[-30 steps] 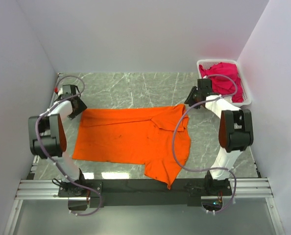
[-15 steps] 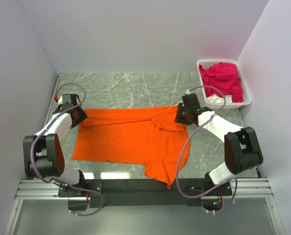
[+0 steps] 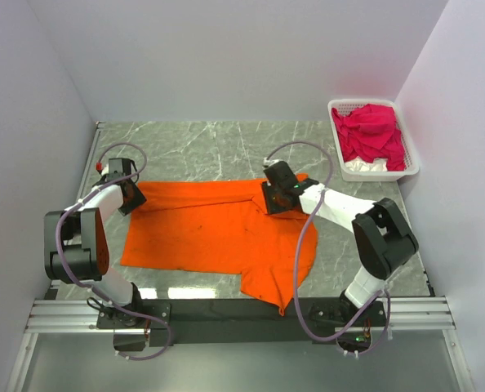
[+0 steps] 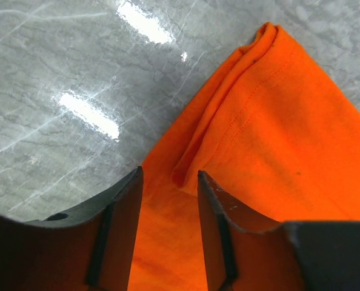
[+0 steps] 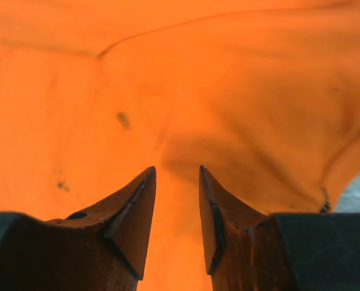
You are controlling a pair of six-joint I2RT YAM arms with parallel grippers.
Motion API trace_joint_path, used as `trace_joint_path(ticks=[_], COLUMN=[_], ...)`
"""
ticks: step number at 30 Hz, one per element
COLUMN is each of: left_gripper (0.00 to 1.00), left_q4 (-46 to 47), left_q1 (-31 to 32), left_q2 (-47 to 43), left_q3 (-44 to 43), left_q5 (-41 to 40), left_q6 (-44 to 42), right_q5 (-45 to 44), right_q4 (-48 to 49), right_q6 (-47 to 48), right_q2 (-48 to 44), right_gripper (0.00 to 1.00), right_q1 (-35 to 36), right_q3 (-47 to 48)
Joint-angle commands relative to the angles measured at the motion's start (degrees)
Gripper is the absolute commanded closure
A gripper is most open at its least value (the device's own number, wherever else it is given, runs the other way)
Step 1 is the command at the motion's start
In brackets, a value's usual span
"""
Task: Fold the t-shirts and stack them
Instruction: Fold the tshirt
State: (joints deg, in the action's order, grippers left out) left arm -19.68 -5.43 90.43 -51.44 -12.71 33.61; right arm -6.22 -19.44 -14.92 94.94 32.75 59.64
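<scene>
A bright orange t-shirt (image 3: 210,233) lies spread on the marble table, with one part hanging down toward the front edge. My left gripper (image 3: 133,198) sits at the shirt's far left corner. In the left wrist view the gripper (image 4: 168,176) is open and straddles the folded edge of the orange cloth (image 4: 277,133). My right gripper (image 3: 273,201) is low over the shirt's far right part. In the right wrist view it (image 5: 177,173) is open just above the orange cloth (image 5: 228,79). Magenta-pink t-shirts (image 3: 371,131) lie heaped in the basket.
A white slotted plastic basket (image 3: 411,160) stands at the far right corner and also holds something white (image 3: 365,166). White walls close in the table on the left, back and right. Bare marble (image 3: 218,147) lies behind the orange shirt.
My right gripper has swung left from beside the basket to over the orange shirt's far right part. My left gripper has shifted only slightly at the shirt's far left corner.
</scene>
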Motion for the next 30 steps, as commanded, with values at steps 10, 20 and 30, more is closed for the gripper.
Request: trace_joint_path(ticks=[10,20,30], left_gripper=[0.75,0.9,0.91], left_q4=[0.9,0.7,0.8], left_q1=[0.2,0.3,0.3], left_q2=[1.1,1.5,2.3], left_q3=[-1.4,-2.0,-2.1], left_q5=[-0.6,-1.0,-0.7], left_q6=[-2.0,-2.2,-2.1], right_q5=[-12.1,-14.6,-5.1], right_q4=[-2.4,-3.9,-9.3], right_q6=[7.3,7.8,5.9], right_q2=[9.6,12.2,7.5], right_gripper=[0.58,0.64,1.0], right_q1=[8.0,8.6,8.7], right_q3=[10.5,11.5,13.8])
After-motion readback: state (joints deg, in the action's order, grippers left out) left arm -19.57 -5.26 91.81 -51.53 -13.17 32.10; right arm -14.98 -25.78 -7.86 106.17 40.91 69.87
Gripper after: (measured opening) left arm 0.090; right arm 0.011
